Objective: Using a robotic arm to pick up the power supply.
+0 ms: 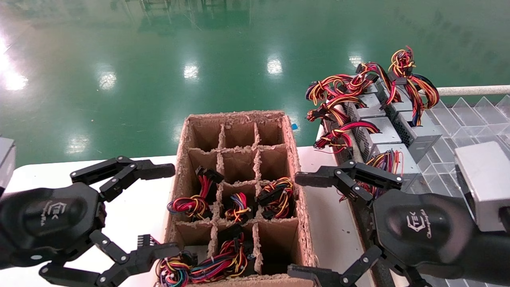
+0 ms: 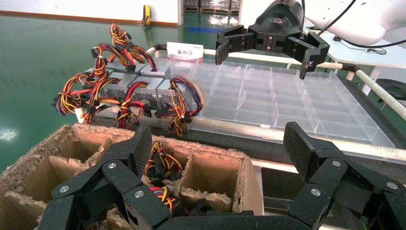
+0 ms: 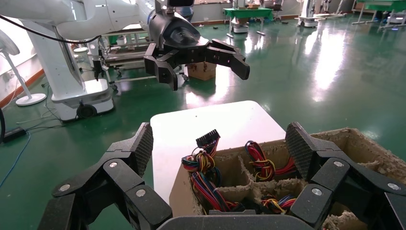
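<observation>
Several power supplies (image 1: pixel 382 131) lie lengthwise, wires toward the box; both grippers' fingers (image 1: pixel 131 171) spread wide, empty.

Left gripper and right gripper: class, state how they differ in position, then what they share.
The left gripper hovers over the white table, left of the cardboard box; the right gripper hovers on the box's other side, beside the power supplies. The left gripper sits slightly higher in the head view than the right. Both are black, open and empty.

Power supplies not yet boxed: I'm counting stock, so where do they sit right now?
In the head view, the power supplies cluster at the right, on the clear tray, beyond the cardboard box.
</observation>
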`<state>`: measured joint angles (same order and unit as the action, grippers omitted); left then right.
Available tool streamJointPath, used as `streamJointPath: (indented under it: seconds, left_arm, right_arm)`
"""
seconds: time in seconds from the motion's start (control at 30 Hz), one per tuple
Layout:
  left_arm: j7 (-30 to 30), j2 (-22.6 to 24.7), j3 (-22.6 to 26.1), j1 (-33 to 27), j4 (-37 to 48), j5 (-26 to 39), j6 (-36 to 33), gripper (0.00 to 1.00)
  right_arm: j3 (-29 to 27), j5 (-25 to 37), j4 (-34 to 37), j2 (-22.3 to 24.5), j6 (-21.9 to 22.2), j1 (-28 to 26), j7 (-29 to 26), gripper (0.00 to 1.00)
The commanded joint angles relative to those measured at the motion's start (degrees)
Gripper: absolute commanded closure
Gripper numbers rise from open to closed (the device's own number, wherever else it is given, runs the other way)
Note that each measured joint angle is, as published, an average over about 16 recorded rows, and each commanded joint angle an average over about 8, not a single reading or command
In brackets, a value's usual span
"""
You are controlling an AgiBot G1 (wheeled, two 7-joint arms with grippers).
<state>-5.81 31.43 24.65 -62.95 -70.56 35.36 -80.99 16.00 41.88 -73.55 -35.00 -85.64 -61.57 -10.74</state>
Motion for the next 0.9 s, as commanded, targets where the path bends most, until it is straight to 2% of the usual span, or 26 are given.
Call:
streamJointPath:
  seconds: [0.03,0.77,0.8,0.9]
  left_arm:
    - [0.0,0.0,0.0,0.0,0.0,0.0,0.0,0.0]
    - [0.0,0.0,0.0,0.0,0.0,0.0,0.0,0.0]
    - [0.0,0.0,0.0,0.0,0.0,0.0,0.0,0.07]
    - [0.0,0.0,0.0,0.0,0.0,0.0,0.0,0.44]
  right_arm:
    - [0.0,0.0,0.0,0.0,0.0,0.0,0.0,0.0]
    - [0.0,0.0,0.0,0.0,0.0,0.0,0.0,0.0]
    - [0.0,0.0,0.0,0.0,0.0,0.0,0.0,0.0]
    - [0.0,0.0,0.0,0.0,0.0,0.0,0.0,0.0]
